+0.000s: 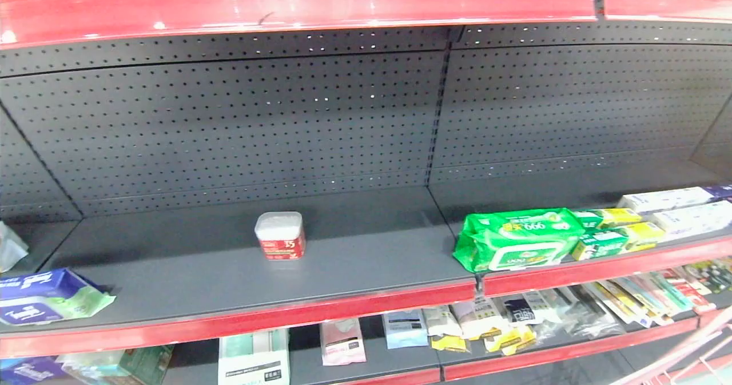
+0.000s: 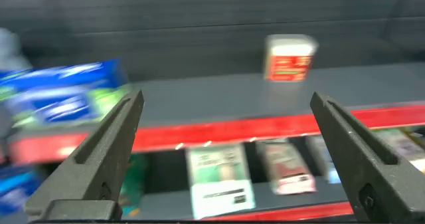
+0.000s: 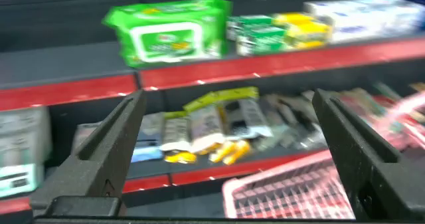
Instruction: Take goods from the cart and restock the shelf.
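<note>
- Firstly, the left gripper (image 2: 226,98) is held wide open, empty, facing the shelf (image 1: 189,270).
- The right gripper (image 3: 229,94) is likewise spread, nothing gripped, the pink cart (image 3: 285,194) beyond.
- A red-and-white tub (image 1: 279,235) is stood mid-shelf, a green wipes pack (image 1: 517,238) well apart.

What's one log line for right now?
left tool open | right tool open | red-white tub mid-shelf | green wipes pack farther right

Shelf deck (image 1: 189,270) — matt grey, likely painted metal; perforated back panel (image 1: 229,127) matt too; red edge strip (image 1: 240,319) glossy; green wipes pack (image 1: 517,236) — shiny plastic film.
</note>
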You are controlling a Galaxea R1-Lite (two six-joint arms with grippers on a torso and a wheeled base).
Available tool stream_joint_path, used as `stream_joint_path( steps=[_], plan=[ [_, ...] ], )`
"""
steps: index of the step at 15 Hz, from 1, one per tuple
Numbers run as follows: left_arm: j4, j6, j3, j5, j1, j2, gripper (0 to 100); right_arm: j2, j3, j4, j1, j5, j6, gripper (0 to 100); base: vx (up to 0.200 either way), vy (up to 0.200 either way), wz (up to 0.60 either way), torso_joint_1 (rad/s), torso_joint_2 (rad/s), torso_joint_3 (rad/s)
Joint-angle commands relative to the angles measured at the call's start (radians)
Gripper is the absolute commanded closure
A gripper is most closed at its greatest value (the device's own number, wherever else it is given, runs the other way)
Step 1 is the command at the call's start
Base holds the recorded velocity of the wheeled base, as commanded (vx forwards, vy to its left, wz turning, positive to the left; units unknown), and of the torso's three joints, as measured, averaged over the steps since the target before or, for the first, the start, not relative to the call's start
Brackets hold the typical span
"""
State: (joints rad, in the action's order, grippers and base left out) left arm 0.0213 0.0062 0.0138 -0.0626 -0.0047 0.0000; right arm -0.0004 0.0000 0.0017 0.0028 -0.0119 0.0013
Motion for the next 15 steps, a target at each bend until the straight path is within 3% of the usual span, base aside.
stream_joint_path(
  steps=[1, 15],
  plan=[
    [0.0, 0.0, 0.0, 0.0, 0.0, 0.0, 0, 0.0, 0.0, 0.0, 0.0, 0.001, 0.0, 0, 0.0, 0.0, -0.6, 0.002, 0.0, 0.002],
    [0.0, 0.0, 0.0, 0.0, 0.0, 0.0, 0, 0.0, 0.0, 0.0, 0.0, 0.001, 0.0, 0, 0.0, 0.0, -0.6, 0.001, 0.0, 0.003]
  ],
)
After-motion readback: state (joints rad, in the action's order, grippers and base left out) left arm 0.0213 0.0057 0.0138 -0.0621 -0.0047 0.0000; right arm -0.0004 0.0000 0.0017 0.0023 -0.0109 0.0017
